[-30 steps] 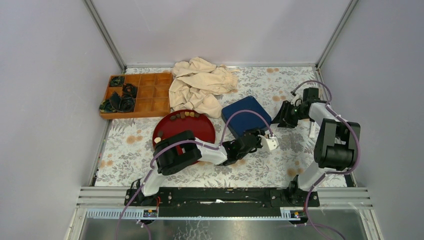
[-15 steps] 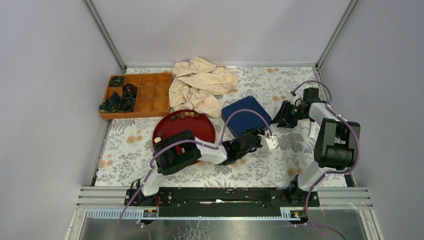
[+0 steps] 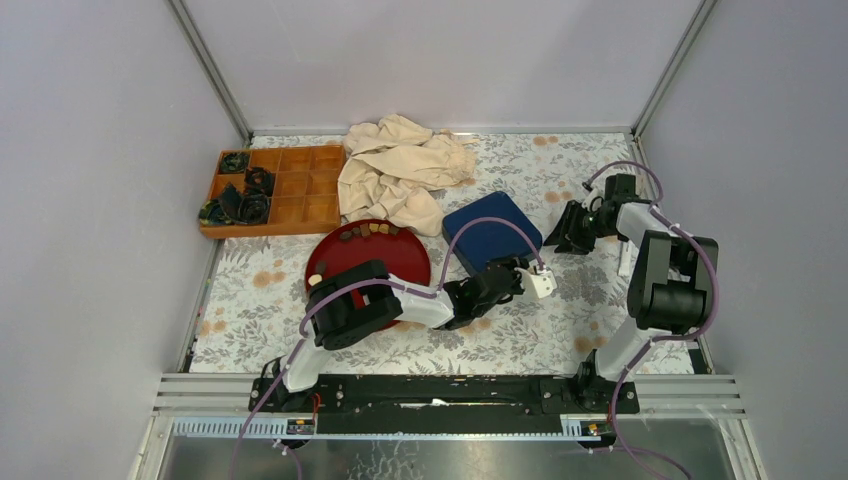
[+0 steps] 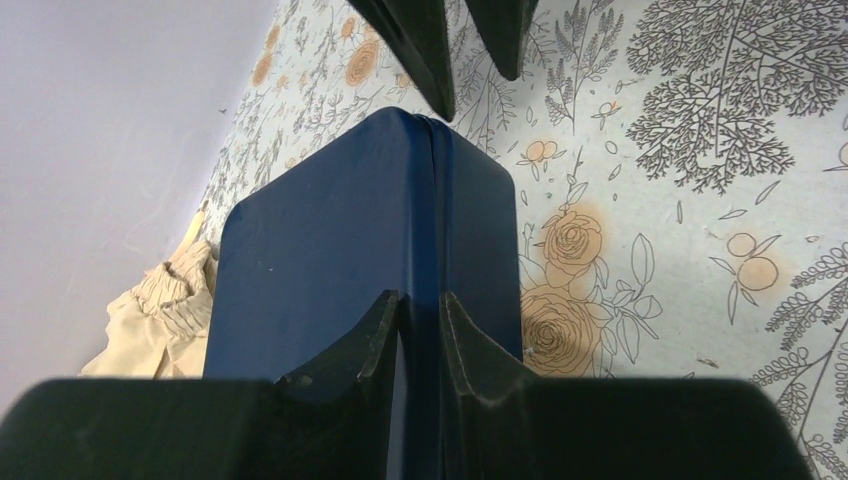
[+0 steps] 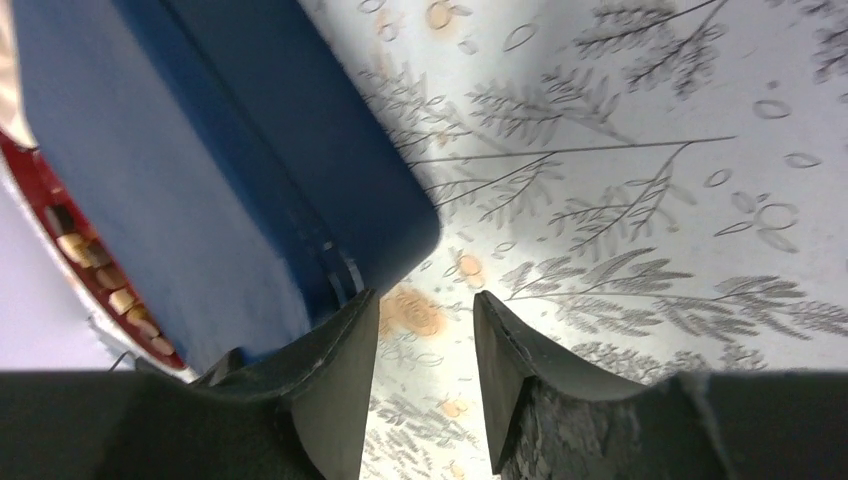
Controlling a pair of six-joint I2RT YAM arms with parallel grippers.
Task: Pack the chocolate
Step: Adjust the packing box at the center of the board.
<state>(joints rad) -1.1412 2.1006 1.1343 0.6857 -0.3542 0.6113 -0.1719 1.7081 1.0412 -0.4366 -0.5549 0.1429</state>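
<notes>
1. Work surface: a table [image 3: 262, 300] covered with a floral-print cloth, walled on three sides.
2. Chocolate [image 3: 366, 231]: small brown pieces lie in a short row along the far rim of a round red plate [image 3: 345, 255]. One or two pale pieces lie at its left rim. The plate sits left of centre, with the left arm's elbow above its near part.
3. Blue box [image 3: 490, 232]: flat, rounded corners, lid closed. It lies just right of the plate, at a slant. No chocolate is visible in or on it.
4. Left gripper [image 4: 420, 300]: it reaches across from the plate side to the box's near edge. The jaws stand narrow and pinch that edge; the box's seam ridge runs straight in between the two fingers.
5. Right gripper [image 5: 425, 298]: it sits low at the box's right corner and points toward it. The jaws are apart with bare tablecloth between them, and nothing is held. One finger is just beside the box corner; I cannot tell whether it touches.
6. The two grippers face each other near the box's right corner.
7. Other items: a crumpled beige cloth [image 3: 400, 170] lies behind the plate and the box. An orange compartment tray [image 3: 300, 185] stands at the far left, with black items [image 3: 245, 205] in its left cells.
</notes>
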